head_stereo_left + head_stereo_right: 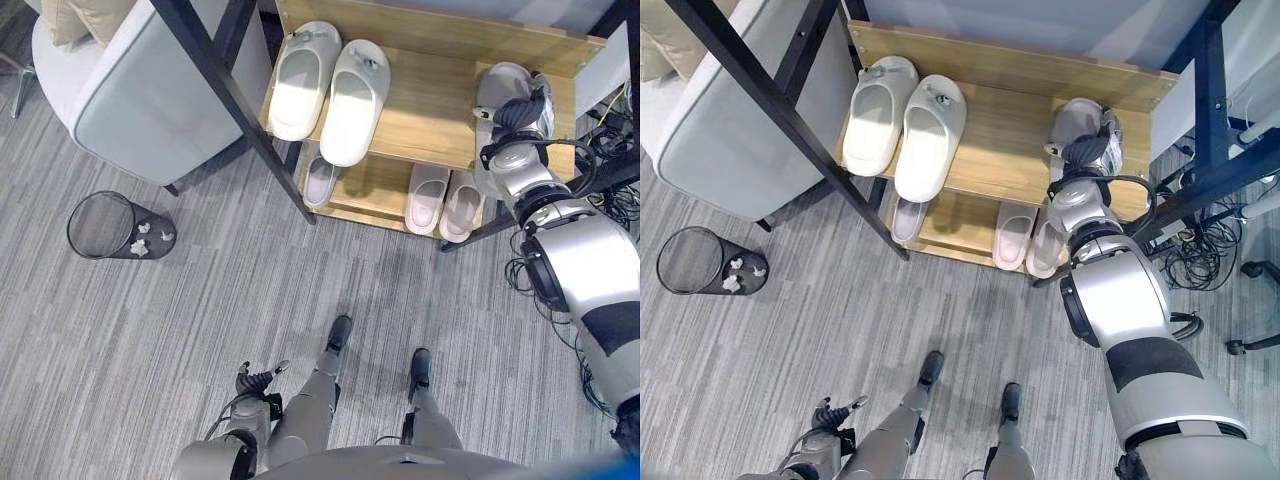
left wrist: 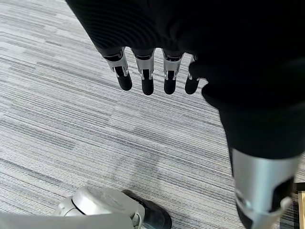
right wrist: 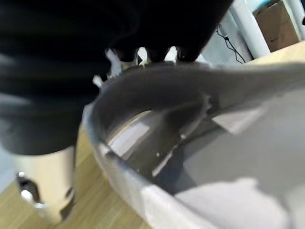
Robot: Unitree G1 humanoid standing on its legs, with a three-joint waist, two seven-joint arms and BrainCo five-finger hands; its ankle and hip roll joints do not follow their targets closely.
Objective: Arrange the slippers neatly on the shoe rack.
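A wooden shoe rack (image 1: 425, 115) stands ahead of me. On its upper shelf a pair of cream slippers (image 1: 325, 85) lies side by side at the left. At the right end of that shelf a grey slipper (image 1: 498, 85) rests, and my right hand (image 1: 517, 112) is on it. In the right wrist view its fingers (image 3: 157, 53) lie open over the grey slipper's strap (image 3: 190, 90), with the thumb beside it. The lower shelf holds a single pale slipper (image 1: 320, 180) and a pale pink pair (image 1: 445, 200). My left hand (image 1: 258, 380) hangs low by my side with its fingers (image 2: 144, 76) straight, holding nothing.
A black slanted frame post (image 1: 240, 100) crosses in front of the rack's left end. A light grey armchair (image 1: 150, 90) stands at the left, with a black mesh bin (image 1: 100, 225) holding paper scraps on the carpet. Cables (image 1: 612, 150) lie right of the rack.
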